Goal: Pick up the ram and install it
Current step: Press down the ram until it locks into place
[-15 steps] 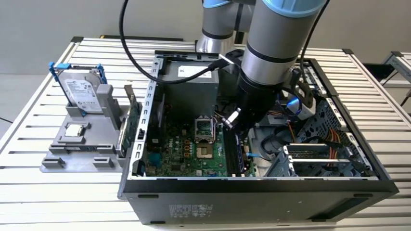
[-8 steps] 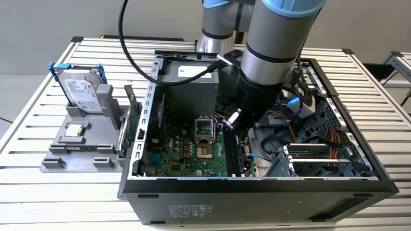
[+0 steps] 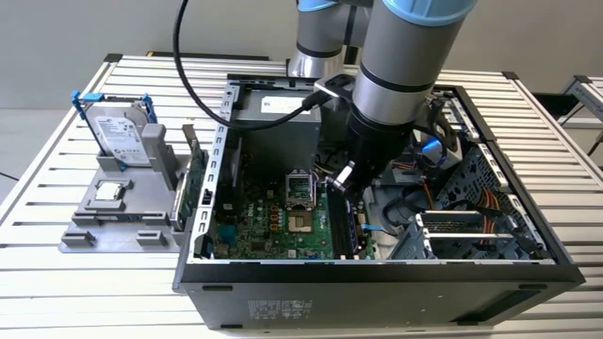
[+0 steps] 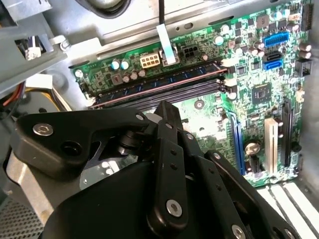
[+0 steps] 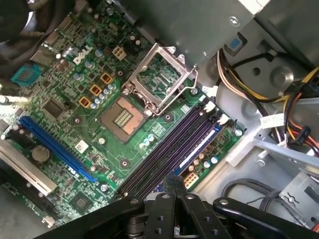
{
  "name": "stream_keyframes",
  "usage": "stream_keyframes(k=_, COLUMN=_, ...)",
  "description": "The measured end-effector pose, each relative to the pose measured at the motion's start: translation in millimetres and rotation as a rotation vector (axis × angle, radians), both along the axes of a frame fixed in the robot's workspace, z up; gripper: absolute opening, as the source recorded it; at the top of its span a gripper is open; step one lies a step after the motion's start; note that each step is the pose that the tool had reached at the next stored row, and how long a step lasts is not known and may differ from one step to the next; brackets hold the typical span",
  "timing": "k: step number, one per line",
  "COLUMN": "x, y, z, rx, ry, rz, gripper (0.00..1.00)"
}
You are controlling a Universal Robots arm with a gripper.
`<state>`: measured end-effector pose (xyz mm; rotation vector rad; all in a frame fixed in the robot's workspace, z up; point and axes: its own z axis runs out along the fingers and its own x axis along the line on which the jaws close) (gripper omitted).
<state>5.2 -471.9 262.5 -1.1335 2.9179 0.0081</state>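
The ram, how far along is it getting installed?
The pincer is down inside the open grey computer case, just above the long dark memory slots on the green motherboard. Whether the slim grey-green ram strip is seated there I cannot tell, so installing may remain.

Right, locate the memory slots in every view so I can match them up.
Exterior view: memory slots, inside the case on the exterior view's right of the CPU socket.
Second wrist view: parallel dark strips along the board's edge.
First wrist view: dark diagonal strips.
Shared landmark: green motherboard.
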Motion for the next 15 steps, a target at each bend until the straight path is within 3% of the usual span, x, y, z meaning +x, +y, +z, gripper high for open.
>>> stream_keyframes(k=11, x=-0.4, y=0.1, z=-0.2, rx=0.0003, ry=0.0001, rz=0.149, gripper=0.0)
stream_keyframes(k=15, x=-0.4, y=0.3, z=-0.2, rx=0.0002, ry=0.0, rz=0.183, gripper=0.0)
